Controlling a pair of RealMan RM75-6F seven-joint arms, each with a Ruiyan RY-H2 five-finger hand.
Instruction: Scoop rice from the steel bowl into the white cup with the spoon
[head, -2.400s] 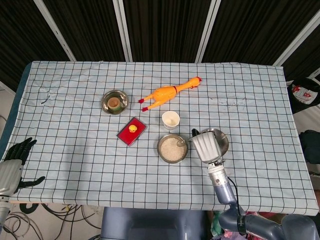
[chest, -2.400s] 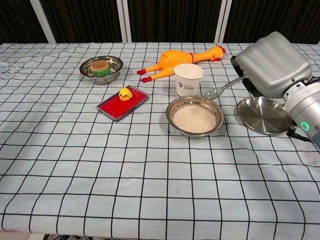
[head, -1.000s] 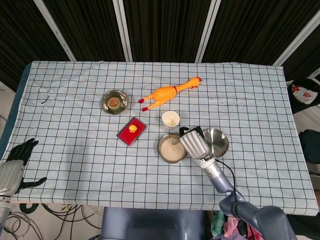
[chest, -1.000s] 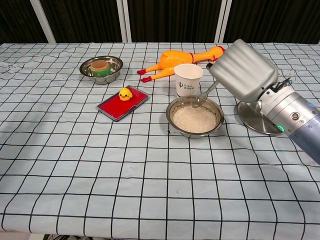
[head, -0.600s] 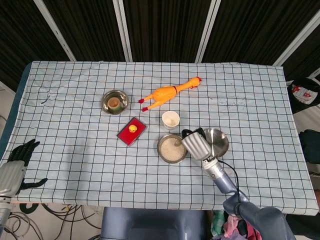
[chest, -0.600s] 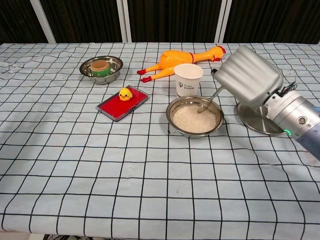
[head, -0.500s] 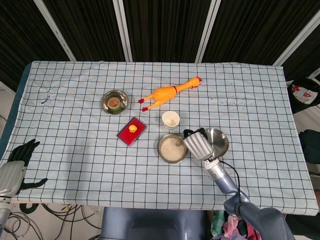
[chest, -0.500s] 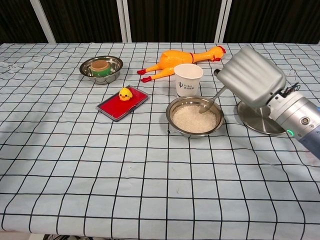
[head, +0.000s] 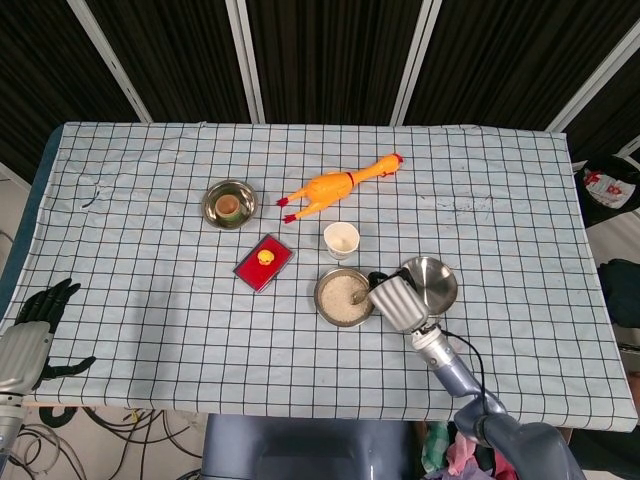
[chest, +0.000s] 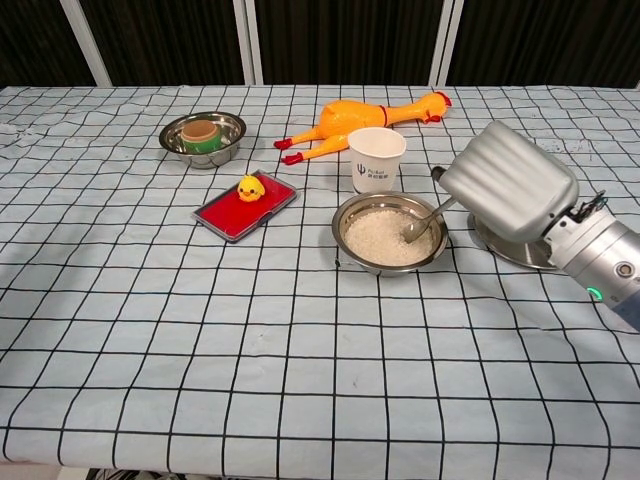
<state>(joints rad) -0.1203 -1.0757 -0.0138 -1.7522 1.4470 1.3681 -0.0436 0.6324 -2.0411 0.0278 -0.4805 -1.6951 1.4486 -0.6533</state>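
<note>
My right hand (chest: 510, 195) grasps the spoon (chest: 424, 222), its tip dipped into the rice at the 3 o'clock side of the steel bowl (chest: 390, 232), the white cup (chest: 376, 160) standing just beyond at 12 o'clock, while my left hand (head: 35, 322) hangs released, fingers apart.

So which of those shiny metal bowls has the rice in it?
The steel bowl in the middle, just in front of the white cup, with the spoon dipped in. The far-left bowl holds a small cup; the right one looks empty.
</note>
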